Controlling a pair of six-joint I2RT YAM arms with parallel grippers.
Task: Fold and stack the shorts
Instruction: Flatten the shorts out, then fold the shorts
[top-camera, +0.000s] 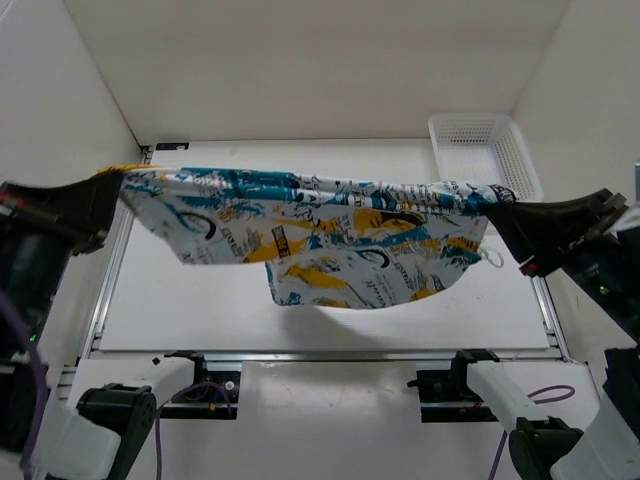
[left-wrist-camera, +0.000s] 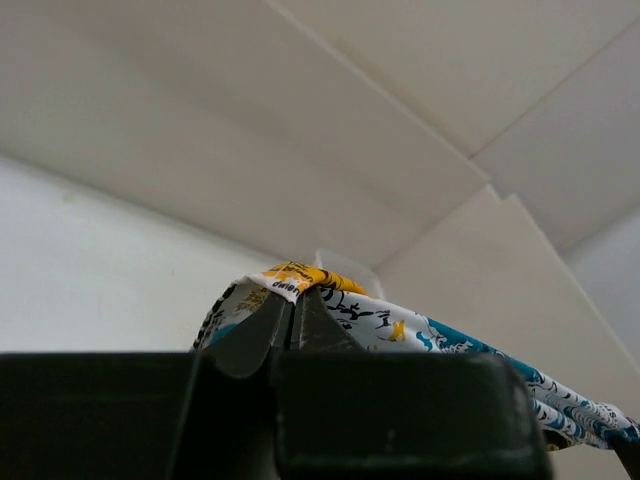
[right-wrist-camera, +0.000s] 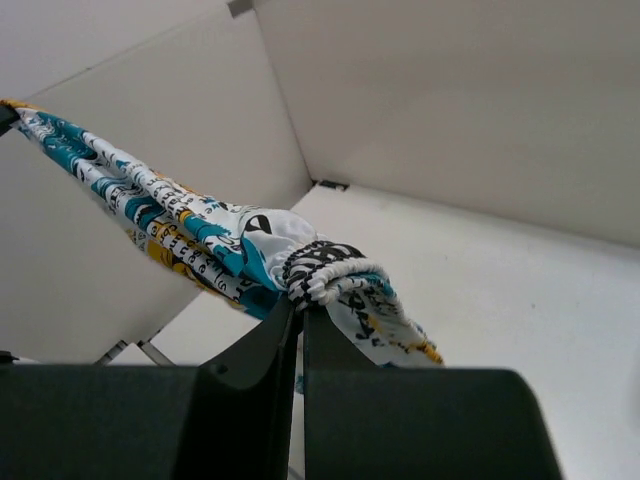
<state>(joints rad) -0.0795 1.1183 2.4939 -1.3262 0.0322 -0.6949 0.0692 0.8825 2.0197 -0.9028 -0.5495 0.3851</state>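
Black left gripper (top-camera: 116, 192): raised off the table, well to the left of the basket and a little nearer than it. In the left wrist view the left gripper (left-wrist-camera: 295, 308) has its fingers pressed tight together on a yellow-orange corner of the shorts, with the cloth folded over their tips.

Shorts (top-camera: 330, 245): held in the air and stretched between the two grippers, running from far left of the basket to just in front of its near left corner. The top edge is pulled into a nearly level line. The rest of the cloth hangs below it, shallow at the end away from the basket and deepest about midway along. The lowest hem appears clear of the table, with a soft shadow under it.

Print: white ground with teal, yellow-orange and black marks. It shows on the shorts (left-wrist-camera: 420, 330) in the left wrist view and on the twisted shorts (right-wrist-camera: 170, 225) in the right wrist view.

Table (top-camera: 200, 310): white and flat, running from under the shorts to under the basket.

Basket (top-camera: 522, 165): white plastic mesh, upright with its open side up, in the far right corner of the table near the back wall.

Right gripper (top-camera: 492, 212): raised, just on the near side of the basket. In the right wrist view the right gripper (right-wrist-camera: 298, 312) has its fingers clamped on a bunched black-and-white waistband (right-wrist-camera: 325, 268), and the cloth spills over to either side.
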